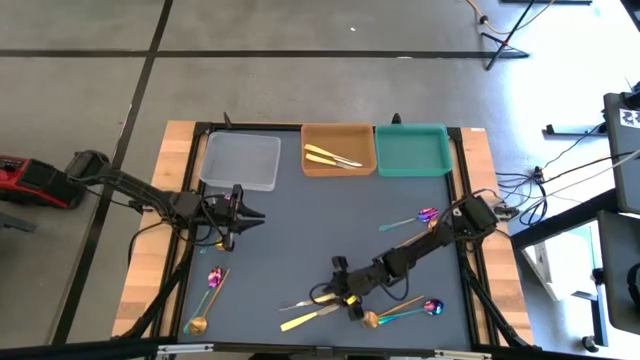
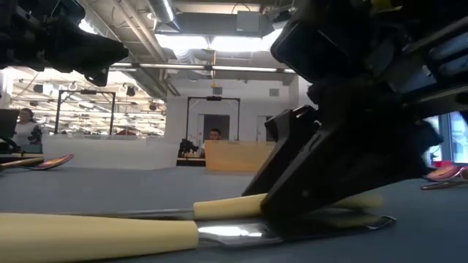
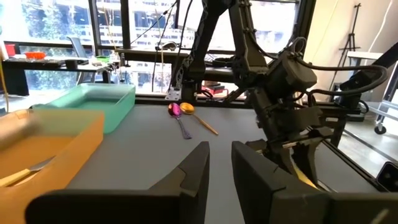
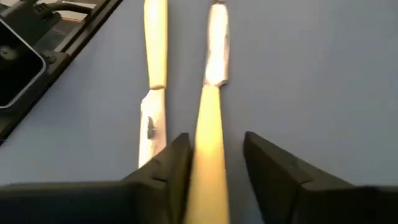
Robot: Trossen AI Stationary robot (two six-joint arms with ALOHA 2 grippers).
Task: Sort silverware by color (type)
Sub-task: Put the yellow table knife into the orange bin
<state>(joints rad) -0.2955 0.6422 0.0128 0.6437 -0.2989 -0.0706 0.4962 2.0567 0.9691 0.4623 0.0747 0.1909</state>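
Two pale yellow knives lie near the table's front edge. One (image 4: pixel 210 118) runs between the fingers of my right gripper (image 4: pixel 214 155), which is open and slants down, one finger on each side of its handle. The other knife (image 4: pixel 154 62) lies flat beside it. In the high view my right gripper (image 1: pixel 338 292) is over these knives (image 1: pixel 305 320). My left gripper (image 1: pixel 245 215) hovers level at the table's left, its fingers (image 3: pixel 221 162) a little apart with nothing between them. Two more knives (image 1: pixel 330 155) lie in the orange tray (image 1: pixel 310 168). My right gripper straddles the knife's handle (image 4: pixel 210 180) from above, slanting down, its fingers lying along the knife. A gap shows beside one finger (image 4: pixel 267 168). Whether the other finger (image 4: pixel 177 165) touches the handle I cannot tell. The knife lies flat on the table.
A clear tray (image 1: pixel 242 185) and a teal tray (image 1: pixel 410 170) flank the orange one at the far edge. Spoons lie scattered: iridescent and copper ones at the right (image 1: pixel 415 220), near left (image 1: pixel 208 300) and near right (image 1: pixel 405 315). The mat's middle is bare.
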